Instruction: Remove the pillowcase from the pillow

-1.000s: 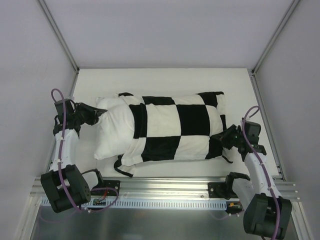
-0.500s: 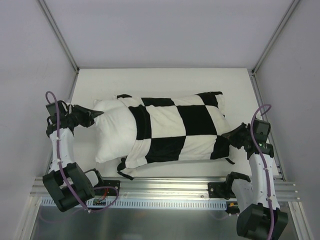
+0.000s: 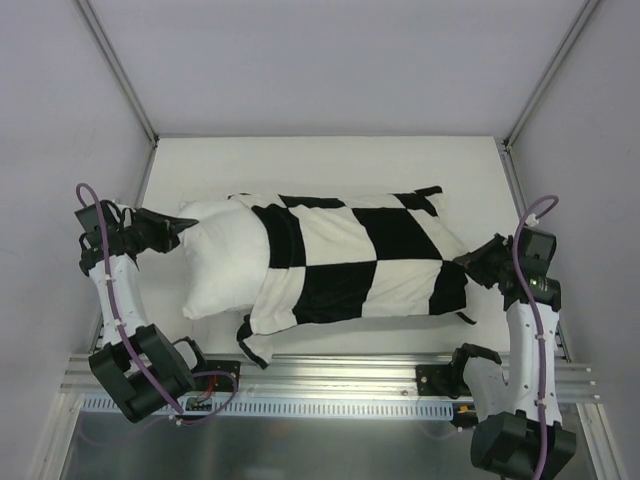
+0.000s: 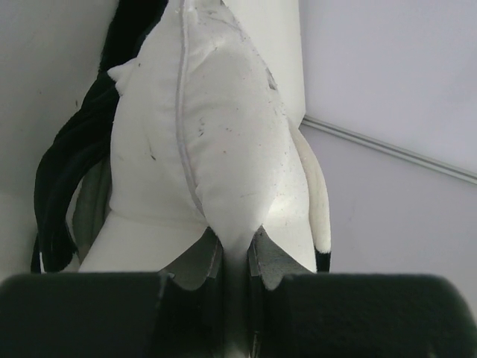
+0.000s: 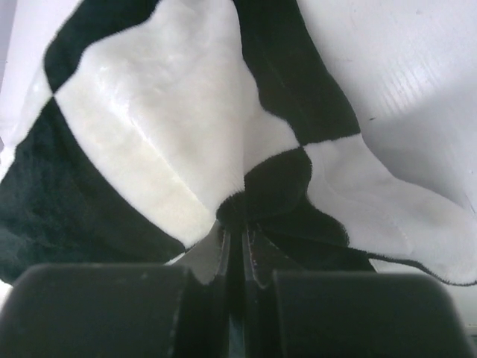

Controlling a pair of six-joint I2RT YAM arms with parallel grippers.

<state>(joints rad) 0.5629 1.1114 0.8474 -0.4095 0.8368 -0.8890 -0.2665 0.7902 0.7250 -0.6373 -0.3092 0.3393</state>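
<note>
The black and cream checkered pillowcase (image 3: 360, 260) lies stretched across the middle of the table and covers the right part of the plain white pillow (image 3: 222, 262), whose left end sticks out bare. My left gripper (image 3: 176, 224) is shut on the pillow's left end; in the left wrist view the white seam (image 4: 232, 224) is pinched between the jaws of the left gripper (image 4: 235, 257). My right gripper (image 3: 470, 262) is shut on the pillowcase's right edge, where the right gripper (image 5: 237, 224) clamps a fold of black fabric (image 5: 276, 186).
White table (image 3: 330, 160) with grey walls on three sides. A metal rail (image 3: 330, 375) runs along the near edge with both arm bases on it. A black tie strip of the pillowcase (image 3: 248, 345) hangs near the front edge.
Both arms have pulled outward: the left with the pillow end to the left, the right with the pillowcase edge to the right. The right gripper closed on the fabric. The cover is now stretched flatter.
</note>
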